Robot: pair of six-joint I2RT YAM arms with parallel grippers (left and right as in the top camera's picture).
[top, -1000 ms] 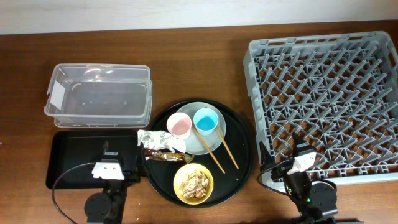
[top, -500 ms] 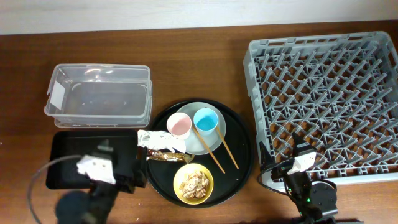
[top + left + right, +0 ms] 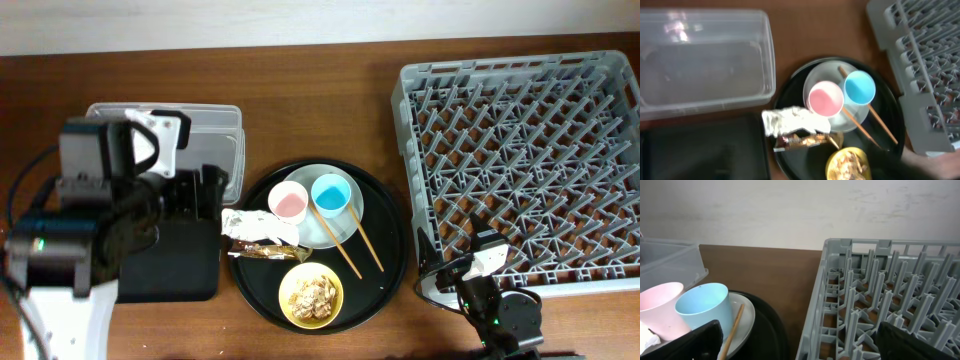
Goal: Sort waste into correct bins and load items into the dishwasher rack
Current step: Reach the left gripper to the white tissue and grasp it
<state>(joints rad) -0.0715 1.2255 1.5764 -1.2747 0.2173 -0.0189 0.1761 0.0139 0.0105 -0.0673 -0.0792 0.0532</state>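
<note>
Black rim of round tray [image 3: 382, 285] nearly meets grey rack [image 3: 520, 160].

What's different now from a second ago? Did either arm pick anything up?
The left gripper rose from the table's near edge and moved away from it, over the black tray and clear tub, ending near the foil. It holds nothing that I can see. The right gripper, open, stayed put, as did the pink cup, blue cup, plate, chopsticks, bowl and rack.
</note>
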